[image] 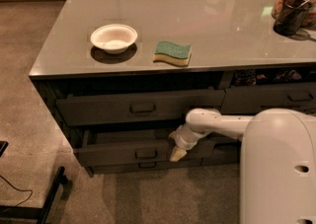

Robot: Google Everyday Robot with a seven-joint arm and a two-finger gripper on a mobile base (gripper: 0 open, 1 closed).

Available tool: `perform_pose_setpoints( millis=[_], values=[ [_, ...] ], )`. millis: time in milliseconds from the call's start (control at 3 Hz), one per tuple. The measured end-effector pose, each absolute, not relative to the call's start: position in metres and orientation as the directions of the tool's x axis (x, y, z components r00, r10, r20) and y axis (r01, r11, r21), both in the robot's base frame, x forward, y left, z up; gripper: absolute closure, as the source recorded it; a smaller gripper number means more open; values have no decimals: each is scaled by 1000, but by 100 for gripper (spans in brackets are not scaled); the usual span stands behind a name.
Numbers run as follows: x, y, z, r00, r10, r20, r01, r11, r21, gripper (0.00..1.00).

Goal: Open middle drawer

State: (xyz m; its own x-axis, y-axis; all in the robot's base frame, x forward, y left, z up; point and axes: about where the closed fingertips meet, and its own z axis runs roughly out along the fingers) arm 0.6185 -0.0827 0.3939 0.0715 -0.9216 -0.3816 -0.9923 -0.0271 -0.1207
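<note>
Under the front edge of the counter (232, 30), toward its left corner, the middle drawer (118, 154) stands partly pulled out, its front set forward of the top drawer (98, 109) above it, with a dark gap showing over its upper lip. The gripper (177, 153) sits against the right part of that front, just right of the small centre handle (146, 153), with its tan tip low on the panel. It is wide open; whether it is still opening, I cannot tell. The white arm (222, 122) reaches in from the right, across the drawer stack.

The drawer looks only partway along its travel, but the step in hand is to let go of it. Any later pull should run straight out, square to the front edge of the counter. The contact point sits off centre, so a sideways drag would likely twist the drawer on its runners and make it bind. A slow, even pull that keeps the contact firm should stop the tip slipping off the panel. The bowl (114, 37) and sponge (172, 52) near the front edge are clear of the work.
</note>
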Motion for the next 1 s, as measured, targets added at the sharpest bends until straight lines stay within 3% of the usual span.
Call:
perform_pose_setpoints(
  millis=[333, 1000],
  values=[
    [599, -82, 388, 73, -925, -372, -996, -49, -75, 0],
    [586, -83, 387, 69, -928, -367, -997, -58, -41, 0]
  ],
)
